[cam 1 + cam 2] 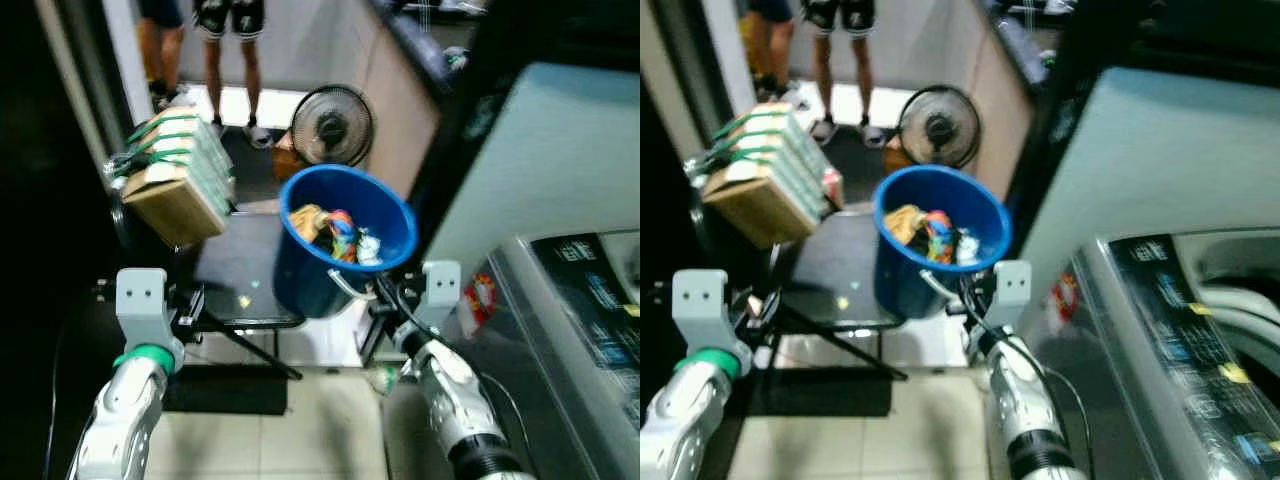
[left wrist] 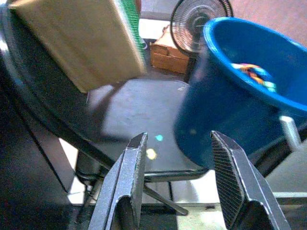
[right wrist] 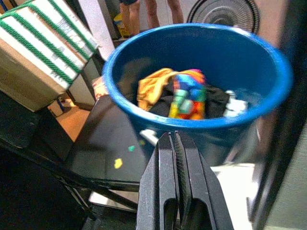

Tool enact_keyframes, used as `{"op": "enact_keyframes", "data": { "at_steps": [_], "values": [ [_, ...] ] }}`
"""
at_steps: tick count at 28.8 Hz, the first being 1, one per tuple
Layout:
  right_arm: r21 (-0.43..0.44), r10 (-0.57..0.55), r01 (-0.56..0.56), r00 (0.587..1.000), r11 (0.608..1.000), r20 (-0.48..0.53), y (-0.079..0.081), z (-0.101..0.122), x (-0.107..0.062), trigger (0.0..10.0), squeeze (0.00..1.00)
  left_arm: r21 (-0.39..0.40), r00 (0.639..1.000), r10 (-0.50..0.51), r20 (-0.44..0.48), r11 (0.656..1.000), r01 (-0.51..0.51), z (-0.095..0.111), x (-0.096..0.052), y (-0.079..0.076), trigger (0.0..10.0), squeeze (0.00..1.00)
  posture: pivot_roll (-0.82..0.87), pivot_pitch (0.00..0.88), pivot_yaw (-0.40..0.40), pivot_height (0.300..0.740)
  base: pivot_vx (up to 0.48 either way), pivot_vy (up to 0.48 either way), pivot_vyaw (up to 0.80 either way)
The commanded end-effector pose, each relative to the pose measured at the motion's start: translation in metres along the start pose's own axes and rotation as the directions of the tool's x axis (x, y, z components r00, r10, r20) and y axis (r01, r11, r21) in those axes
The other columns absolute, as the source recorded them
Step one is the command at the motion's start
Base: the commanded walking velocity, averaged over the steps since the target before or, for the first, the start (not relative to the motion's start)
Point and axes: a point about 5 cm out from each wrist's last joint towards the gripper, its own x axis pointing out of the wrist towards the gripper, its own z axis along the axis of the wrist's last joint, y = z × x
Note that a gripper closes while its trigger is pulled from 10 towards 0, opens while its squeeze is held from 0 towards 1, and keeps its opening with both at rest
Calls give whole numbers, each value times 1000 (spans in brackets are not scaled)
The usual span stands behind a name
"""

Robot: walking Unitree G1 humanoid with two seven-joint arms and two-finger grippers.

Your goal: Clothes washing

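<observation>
While the right pincer [image 3: 176, 158] is pressed together, the left pincer [image 2: 180, 163] gapes beside the blue bucket [image 1: 345, 235].

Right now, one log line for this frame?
stage: approach | blue bucket of clothes on black table | left gripper open, apart from it | right gripper shut, at bucket's handle

- The head's two eye views look forward and down from above; both share the blue bucket [image 1: 345, 235], the black table [image 1: 235, 275], the fan [image 1: 938, 127] and the washer [image 1: 1180, 340].
- The left wrist view looks along its fingers [image 2: 125, 184], close to the table and bucket side.
- The right wrist view peers from close by over the bucket's rim at the clothes [image 3: 184, 96].
</observation>
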Motion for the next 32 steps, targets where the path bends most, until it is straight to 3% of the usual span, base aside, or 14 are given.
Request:
{"op": "enact_keyframes", "data": {
  "at_steps": [1, 7, 32],
  "values": [
    [-4, -14, 13, 1000, 1000, -21, -5, -5, -4, 10000, 0, -26, 1000, -10, -19, 1000, 9, -4, -2, -3, 10000, 0, 138, 5, -13, 740, 0, 480, 0],
    [-4, -14, 13, 1000, 1000, -23, -5, -6, -5, 10000, 0, -26, 1000, -13, -7, 1000, 13, -3, -3, -3, 10000, 0, 138, 5, -13, 740, 0, 480, 0],
    [-9, 30, -31, 999, 999, -21, -1, -5, -5, 10000, 0, 19, 999, -23, 22, 1000, 22, -1, -4, -5, 10000, 0, 134, 0, -13, 740, 0, 0, 0]
  ]
}}
